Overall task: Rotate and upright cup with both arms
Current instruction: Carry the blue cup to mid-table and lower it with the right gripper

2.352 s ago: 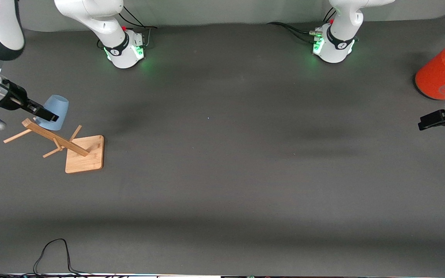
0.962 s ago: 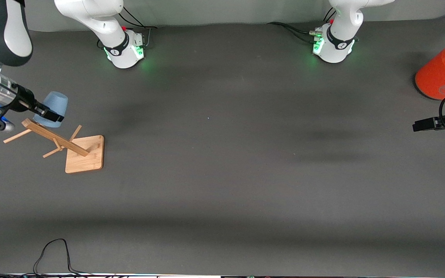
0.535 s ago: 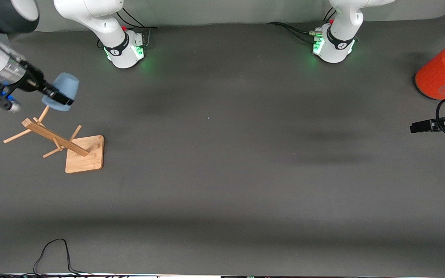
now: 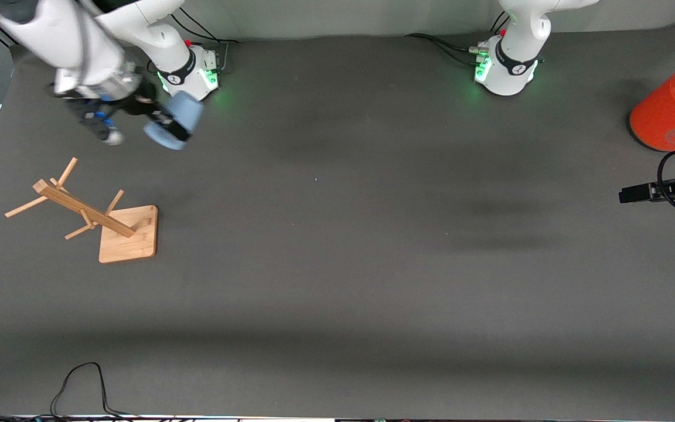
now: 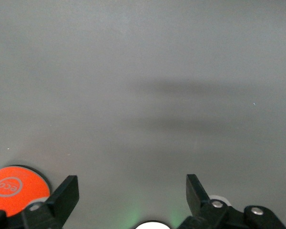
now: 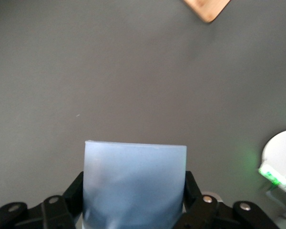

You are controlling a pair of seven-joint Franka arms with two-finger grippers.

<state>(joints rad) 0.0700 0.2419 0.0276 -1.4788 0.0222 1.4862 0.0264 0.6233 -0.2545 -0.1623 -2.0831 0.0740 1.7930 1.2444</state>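
Note:
The pale-blue cup hangs tilted in the air, with my right gripper shut on it over the table close to the right arm's base. In the right wrist view the cup fills the gap between the black fingers of the right gripper, which press on its two sides. My left gripper waits high at the left arm's end of the table. Its fingers stand wide apart, and the left gripper has nothing in it.
A wooden peg rack on a square base stands at the right arm's end, nearer the front camera than the cup; its base corner shows. A large orange cylinder stands near the left gripper. A black cable lies at the front edge.
The right arm has lifted the cup off the wooden rack and carried it up toward the right arm's base. The left gripper has crept slightly toward the table's middle, still open.

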